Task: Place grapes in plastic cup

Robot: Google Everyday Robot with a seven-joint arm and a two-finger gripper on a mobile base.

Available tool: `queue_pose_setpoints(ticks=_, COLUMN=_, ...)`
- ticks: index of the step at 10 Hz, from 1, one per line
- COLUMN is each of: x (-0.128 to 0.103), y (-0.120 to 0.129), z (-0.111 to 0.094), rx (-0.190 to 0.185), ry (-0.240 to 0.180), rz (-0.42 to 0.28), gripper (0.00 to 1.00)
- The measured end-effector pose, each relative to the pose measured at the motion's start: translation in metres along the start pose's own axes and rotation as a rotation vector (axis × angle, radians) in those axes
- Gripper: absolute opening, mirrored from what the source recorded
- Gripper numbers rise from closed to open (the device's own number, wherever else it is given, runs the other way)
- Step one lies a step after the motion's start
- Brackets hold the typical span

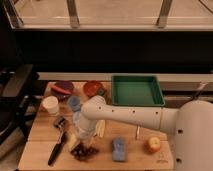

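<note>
The grapes [84, 151], a small dark reddish-purple bunch, lie near the front edge of the wooden table [135, 159]. The plastic cup [74, 103], small and light blue, stands upright farther back, between a white cup and a red bowl. My white arm reaches in from the right. Its gripper [82, 136] points down right above the grapes, at or very near them. The arm's end hides the table just behind the bunch.
A white cup [50, 105] stands left of the blue cup. A dark bowl [63, 89] and a red bowl [93, 88] stand at the back. A green tray [137, 90] is back right. A blue sponge [119, 149], an orange fruit [153, 145] and a black-handled tool [56, 150] lie in front.
</note>
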Motion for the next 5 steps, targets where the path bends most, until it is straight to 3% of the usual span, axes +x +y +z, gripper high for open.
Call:
queue_pose_setpoints(ticks=3, x=-0.002, y=0.002, z=-0.004, rx=0.006, ry=0.024, rz=0.008, gripper=0.16)
queue_pose_setpoints(ticks=5, x=-0.002, y=0.004, z=-0.017, rx=0.008, ry=0.094, rz=0.045, gripper=0.0)
